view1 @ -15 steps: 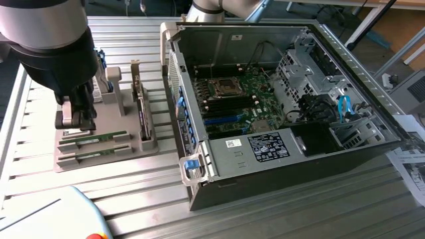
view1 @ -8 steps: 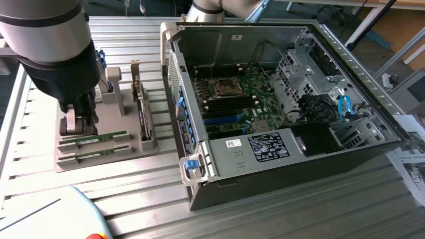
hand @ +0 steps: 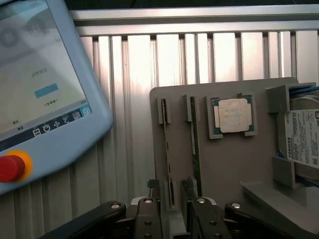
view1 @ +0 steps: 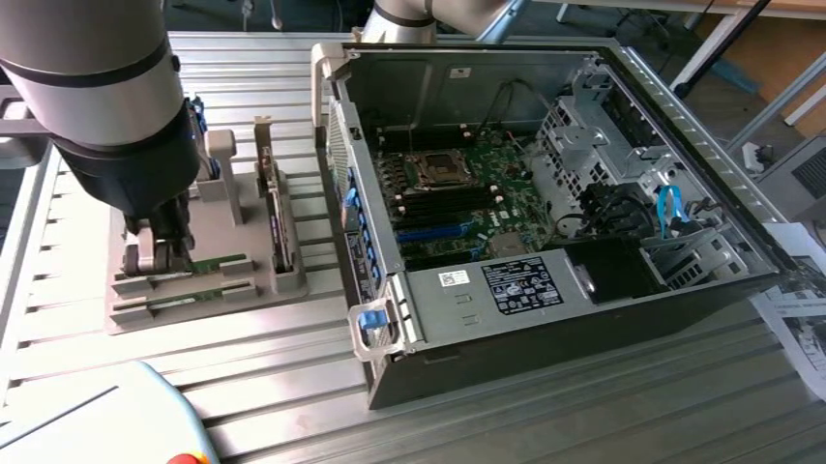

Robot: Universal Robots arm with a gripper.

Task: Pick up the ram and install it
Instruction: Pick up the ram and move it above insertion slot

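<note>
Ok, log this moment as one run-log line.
gripper: open, above ram | ram: on edge in gray holder, not lifted | install: not done

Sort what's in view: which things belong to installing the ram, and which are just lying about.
Job in hand:
- claw, open, above the ram
- grey holder that the ram stands in
- motherboard inside the open computer case

Lying about:
- processor chip
- Toshiba hard drive
- teach pendant

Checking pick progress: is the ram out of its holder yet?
In: the ram stands on edge in its holder slot, open gripper above it.
</note>
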